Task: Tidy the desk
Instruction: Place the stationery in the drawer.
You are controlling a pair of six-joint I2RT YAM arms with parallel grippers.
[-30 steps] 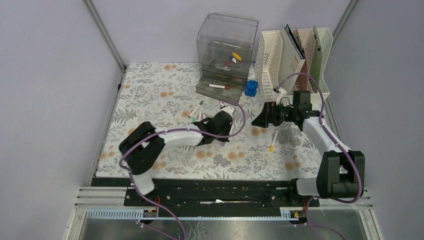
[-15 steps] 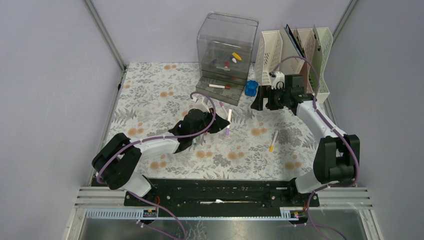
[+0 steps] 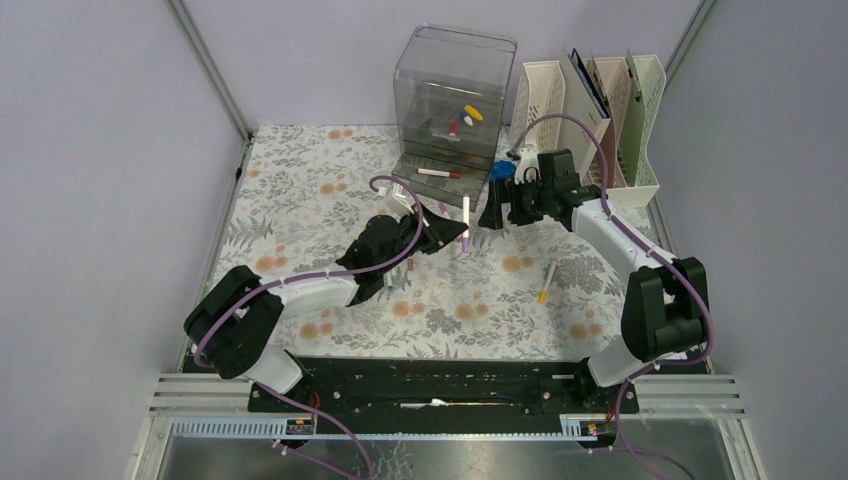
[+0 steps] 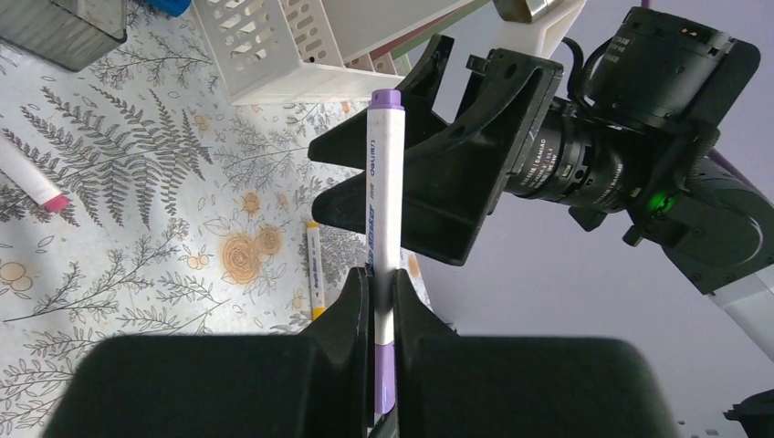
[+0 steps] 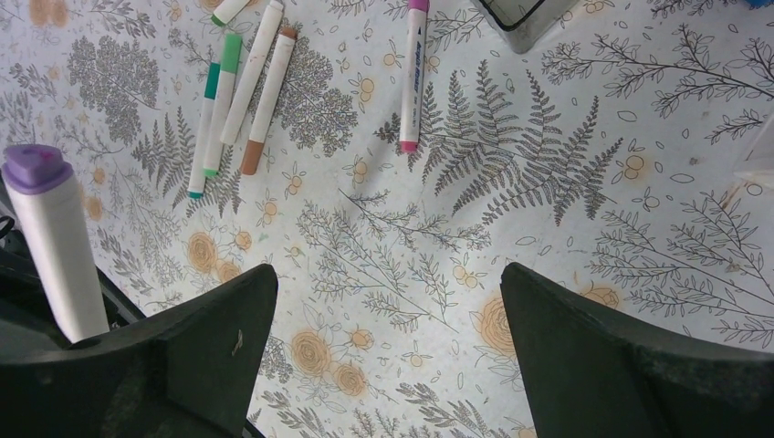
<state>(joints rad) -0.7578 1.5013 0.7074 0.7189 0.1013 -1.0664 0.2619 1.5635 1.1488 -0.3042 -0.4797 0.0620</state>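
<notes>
The desk [image 3: 300, 180] is covered with a white cloth of grey ferns and orange flowers. My left gripper [image 3: 452, 233] is shut on a white marker with a purple cap [image 3: 465, 213] and holds it upright above the desk's middle; the left wrist view shows the marker [image 4: 384, 201] clamped between the jaws [image 4: 379, 285]. My right gripper [image 3: 496, 213] is open and empty, just right of the marker, its jaws wide apart [image 5: 388, 338]. The marker's purple cap [image 5: 36, 169] shows at the left edge of the right wrist view.
A clear plastic box [image 3: 455, 90] with a front tray stands at the back, white file holders [image 3: 590, 110] and a blue object [image 3: 503, 172] beside it. A yellow-tipped marker [image 3: 546, 282] lies at right. Green, white, brown [image 5: 266, 105] and pink [image 5: 413, 78] markers lie loose.
My left gripper has lifted the purple marker and carried it up. My right arm has swung left and now faces the marker with open jaws.
</notes>
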